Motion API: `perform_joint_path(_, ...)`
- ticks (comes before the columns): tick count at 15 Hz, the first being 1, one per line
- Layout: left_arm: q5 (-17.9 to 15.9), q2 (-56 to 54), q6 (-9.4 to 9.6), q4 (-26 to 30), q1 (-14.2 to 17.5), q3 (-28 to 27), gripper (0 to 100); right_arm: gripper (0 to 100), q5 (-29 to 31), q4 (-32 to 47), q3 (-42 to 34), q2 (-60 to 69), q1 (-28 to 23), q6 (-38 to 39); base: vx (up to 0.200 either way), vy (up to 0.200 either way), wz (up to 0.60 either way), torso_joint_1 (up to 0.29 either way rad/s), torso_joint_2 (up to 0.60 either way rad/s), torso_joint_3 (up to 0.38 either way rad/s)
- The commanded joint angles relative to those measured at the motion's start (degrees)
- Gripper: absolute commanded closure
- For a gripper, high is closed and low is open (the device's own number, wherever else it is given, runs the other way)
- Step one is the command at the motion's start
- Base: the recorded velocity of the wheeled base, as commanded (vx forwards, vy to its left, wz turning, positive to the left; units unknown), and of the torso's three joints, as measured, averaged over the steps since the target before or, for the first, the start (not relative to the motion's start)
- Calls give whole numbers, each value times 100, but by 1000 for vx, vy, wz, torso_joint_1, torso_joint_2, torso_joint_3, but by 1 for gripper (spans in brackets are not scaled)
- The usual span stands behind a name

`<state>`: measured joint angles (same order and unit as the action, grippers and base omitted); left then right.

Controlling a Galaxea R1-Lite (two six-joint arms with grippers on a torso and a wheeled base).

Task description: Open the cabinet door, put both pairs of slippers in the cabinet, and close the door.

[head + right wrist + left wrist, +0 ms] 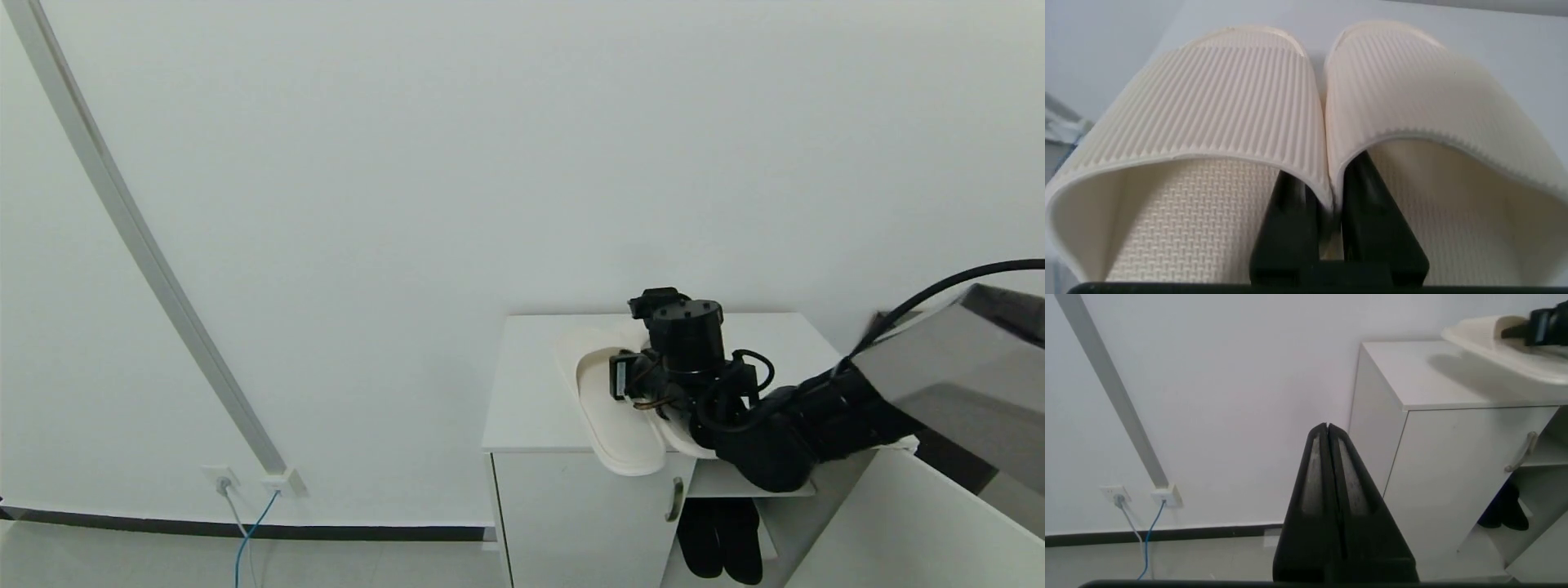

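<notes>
Above the white cabinet [531,384] hang cream slippers [614,425], straps pinched by the right end effector [1327,196], while the left end effector [1327,437] is closed, empty.

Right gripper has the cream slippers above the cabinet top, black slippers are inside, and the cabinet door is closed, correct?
Not closed: the head view shows the cabinet door swung open at the right. The rest stands: the right gripper pinches the cream slippers above the cabinet top, and the black slippers lie inside.
</notes>
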<state>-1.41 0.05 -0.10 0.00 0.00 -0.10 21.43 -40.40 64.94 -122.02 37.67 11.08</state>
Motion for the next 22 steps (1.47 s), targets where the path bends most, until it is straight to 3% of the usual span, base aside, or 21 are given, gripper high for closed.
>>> perform_joint_path(1,1,4,1,0,0,1,100,100,-359,-135,-860,1031,171,-1,0,0,0,0,0,0)
perform_joint_path(8,1,4,10,0,0,1,100,100,-1150,-372,-2240,2296,636,26,0,0,0,0,0,0)
perform_joint_path(14,-8,4,10,0,0,1,100,100,-1229,-618,-2653,2437,663,-625,0,0,0,0,0,0)
perform_joint_path(16,1,-5,10,0,0,1,100,100,-1291,-1181,-2961,2419,663,-1099,0,0,0,0,0,0)
perform_joint_path(22,1,4,1,0,0,1,100,100,-1282,-1348,-3022,2375,663,-1170,-33,0,0,0,0,0)
